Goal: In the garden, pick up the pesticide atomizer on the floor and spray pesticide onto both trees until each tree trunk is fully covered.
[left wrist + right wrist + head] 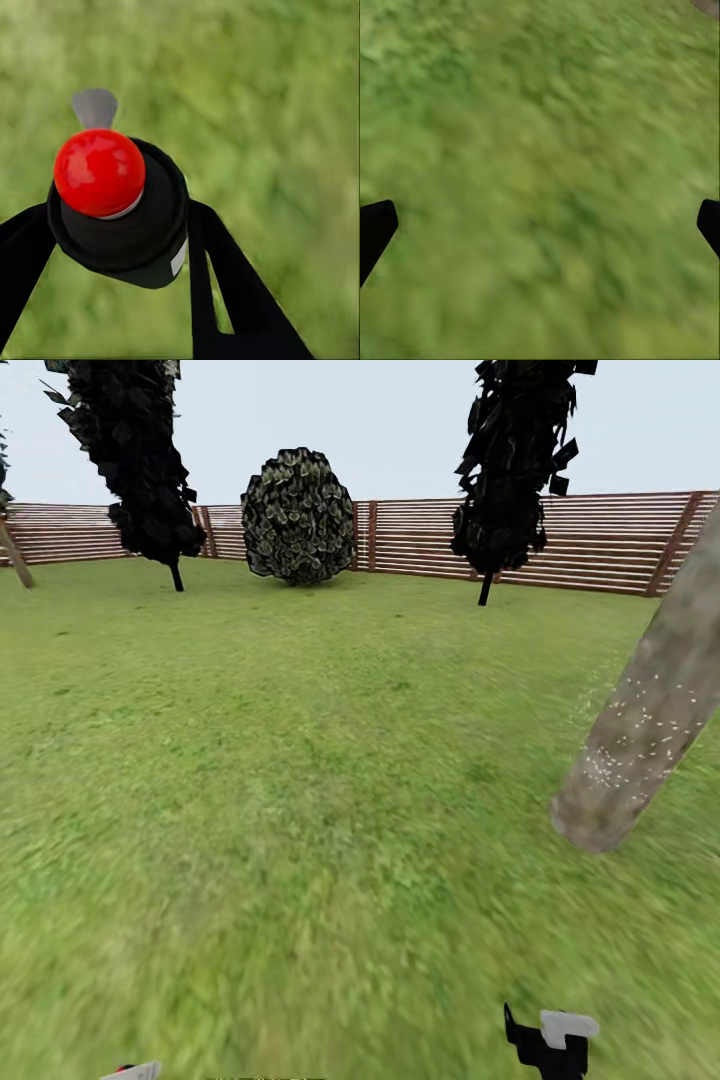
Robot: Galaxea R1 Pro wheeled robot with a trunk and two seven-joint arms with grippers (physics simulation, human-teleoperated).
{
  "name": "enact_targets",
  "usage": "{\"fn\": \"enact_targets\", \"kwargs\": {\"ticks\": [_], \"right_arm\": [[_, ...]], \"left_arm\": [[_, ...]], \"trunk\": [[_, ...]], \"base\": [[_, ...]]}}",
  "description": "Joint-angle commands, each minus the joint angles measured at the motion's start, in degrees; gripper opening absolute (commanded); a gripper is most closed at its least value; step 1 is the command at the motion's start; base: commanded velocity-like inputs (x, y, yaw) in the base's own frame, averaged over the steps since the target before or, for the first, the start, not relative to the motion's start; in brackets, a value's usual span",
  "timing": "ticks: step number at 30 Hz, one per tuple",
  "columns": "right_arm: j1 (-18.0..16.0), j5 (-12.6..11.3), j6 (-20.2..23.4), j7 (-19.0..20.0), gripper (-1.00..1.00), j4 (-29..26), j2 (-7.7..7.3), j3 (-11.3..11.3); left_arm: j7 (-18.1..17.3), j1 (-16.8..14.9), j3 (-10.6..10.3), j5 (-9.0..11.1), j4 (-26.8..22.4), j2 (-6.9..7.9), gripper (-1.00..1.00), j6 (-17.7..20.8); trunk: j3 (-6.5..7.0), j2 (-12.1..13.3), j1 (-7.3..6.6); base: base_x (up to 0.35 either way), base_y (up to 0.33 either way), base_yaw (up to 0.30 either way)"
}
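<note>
Left gripper (120, 247) clamped on sprayer (120, 217) body below red cap (99, 171); looks light, rigid, smooth, so grip mid-body. Right gripper (540, 225) spread, empty. Speckled trunk (650, 710) near right.

a black atomizer (124, 225) with a round red cap sits clamped between the left gripper's fingers (225, 292), above the lawn (300, 760). a leaning grey-tan tree trunk (650, 710), flecked with white specks, rises at the lawn's right edge.

Ground: blurred green lawn (540, 172) across the frame.
Right gripper (540, 229): black fingertips (375, 229) at the left and right edges, spread wide apart, nothing between them.
Upper right corner: small grey-brown patch (708, 6), unclear.
</note>
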Motion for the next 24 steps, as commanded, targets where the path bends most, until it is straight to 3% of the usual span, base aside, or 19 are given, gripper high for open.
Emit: {"fn": "enact_targets", "kwargs": {"ticks": [1, 24], "right_arm": [[0.00, 0.00, 0.00, 0.00, 1.00, 0.00, -0.01, 0.00], [0.00, 0.00, 0.00, 0.00, 1.00, 0.00, 0.00, 0.00]], "left_arm": [[0.00, 0.00, 0.01, 0.02, 0.00, 0.00, -1.00, 0.00], [0.00, 0.00, 0.01, 0.02, 0.05, 0.02, -1.00, 0.06]], "trunk": [[0.00, 0.00, 0.00], [0.00, 0.00, 0.00]], "base": [[0.000, 0.303, 0.279], [-0.061, 0.288, 0.279]]}}
